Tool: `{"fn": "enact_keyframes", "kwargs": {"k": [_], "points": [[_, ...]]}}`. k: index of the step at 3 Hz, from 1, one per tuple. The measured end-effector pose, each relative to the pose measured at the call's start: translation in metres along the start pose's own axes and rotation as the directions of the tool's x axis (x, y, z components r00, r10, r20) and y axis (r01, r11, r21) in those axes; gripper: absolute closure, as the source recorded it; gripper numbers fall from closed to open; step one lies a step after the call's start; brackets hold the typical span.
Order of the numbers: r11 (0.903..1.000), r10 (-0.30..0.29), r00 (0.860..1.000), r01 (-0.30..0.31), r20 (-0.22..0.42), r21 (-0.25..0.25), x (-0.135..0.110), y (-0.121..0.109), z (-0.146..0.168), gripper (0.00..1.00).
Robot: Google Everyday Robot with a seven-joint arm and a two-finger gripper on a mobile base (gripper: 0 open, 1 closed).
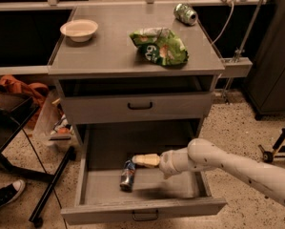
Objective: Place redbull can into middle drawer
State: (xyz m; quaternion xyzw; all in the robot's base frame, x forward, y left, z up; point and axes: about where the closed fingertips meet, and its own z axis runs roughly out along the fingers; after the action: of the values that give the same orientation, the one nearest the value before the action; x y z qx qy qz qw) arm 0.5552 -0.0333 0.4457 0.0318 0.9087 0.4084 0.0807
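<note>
The redbull can (127, 174) lies on its side on the floor of the pulled-out middle drawer (142, 211), left of centre, its length running front to back. My gripper (143, 160) reaches into the drawer from the right. Its cream tip points left and sits just above and right of the can's far end. I cannot tell whether the tip touches the can. The white arm (228, 163) crosses the drawer's right wall.
The top drawer (139, 105) above is closed. On the cabinet top sit a white bowl (79, 29), a green chip bag (161, 46) and a green can (186, 13) on its side. A black stand leg (51, 185), a shoe (6, 194) and bags are on the floor at left.
</note>
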Motion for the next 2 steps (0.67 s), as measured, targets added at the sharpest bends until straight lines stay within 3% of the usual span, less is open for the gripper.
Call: {"fn": "enact_keyframes", "kwargs": {"k": [2], "points": [[0.9991,-0.035,0.992,0.032,0.124,0.028,0.012,0.008,-0.084,0.00]]}}
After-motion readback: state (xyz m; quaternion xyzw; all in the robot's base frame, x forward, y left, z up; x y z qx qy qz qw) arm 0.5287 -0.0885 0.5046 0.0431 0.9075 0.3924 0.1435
